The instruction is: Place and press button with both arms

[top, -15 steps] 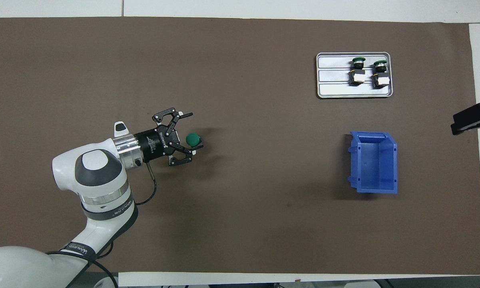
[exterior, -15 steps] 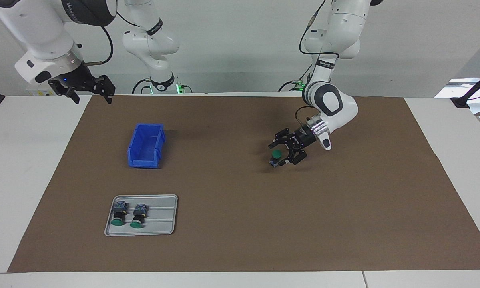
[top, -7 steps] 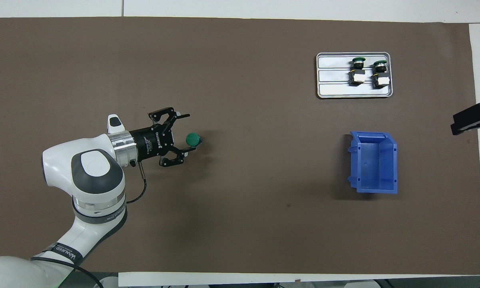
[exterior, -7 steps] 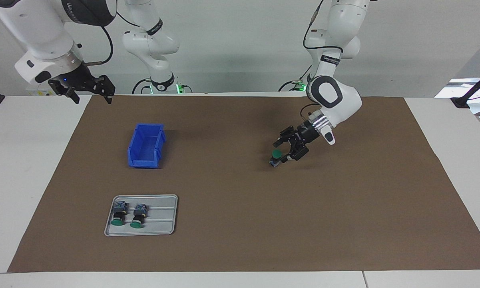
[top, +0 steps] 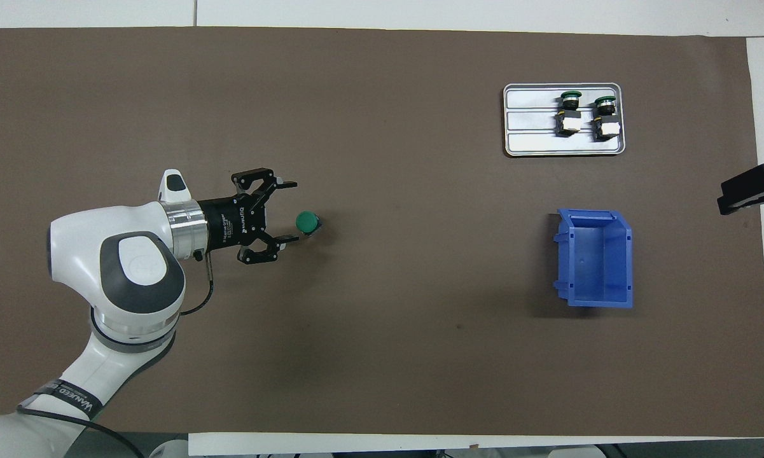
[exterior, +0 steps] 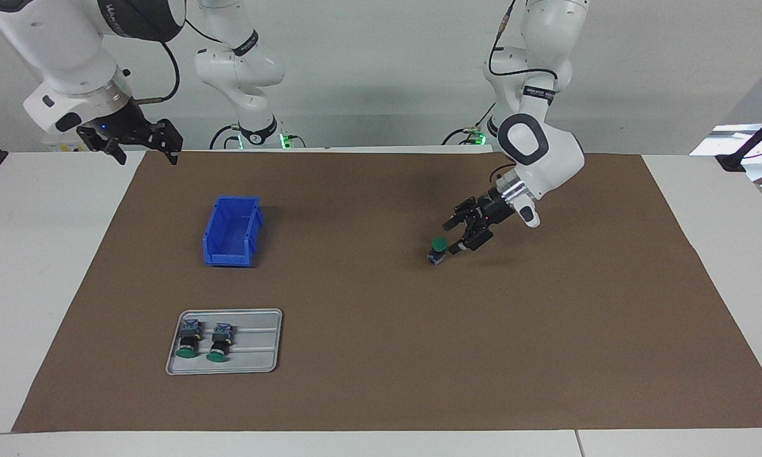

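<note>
The facing view is showing both grippers and part of each arm; the overhead view is catching only the right gripper [top: 747, 196] tip, jaws spread and empty, waiting at the table's edge. "ROBOTIQ" is reading on the left gripper [top: 287, 212], "WANREQ" on an arm band. The button [top: 307, 222] is standing cap-up on the brown mat [top: 382, 356], just off the left gripper's released, parted fingertips.

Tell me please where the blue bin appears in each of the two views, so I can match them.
Facing view: the blue bin sits in the picture's left half, higher than the metal tray.
Overhead view: the blue bin sits in the picture's right half, lower than the metal tray.
Shared landmark: the metal tray with two buttons, farther from the robots than the bin.
</note>
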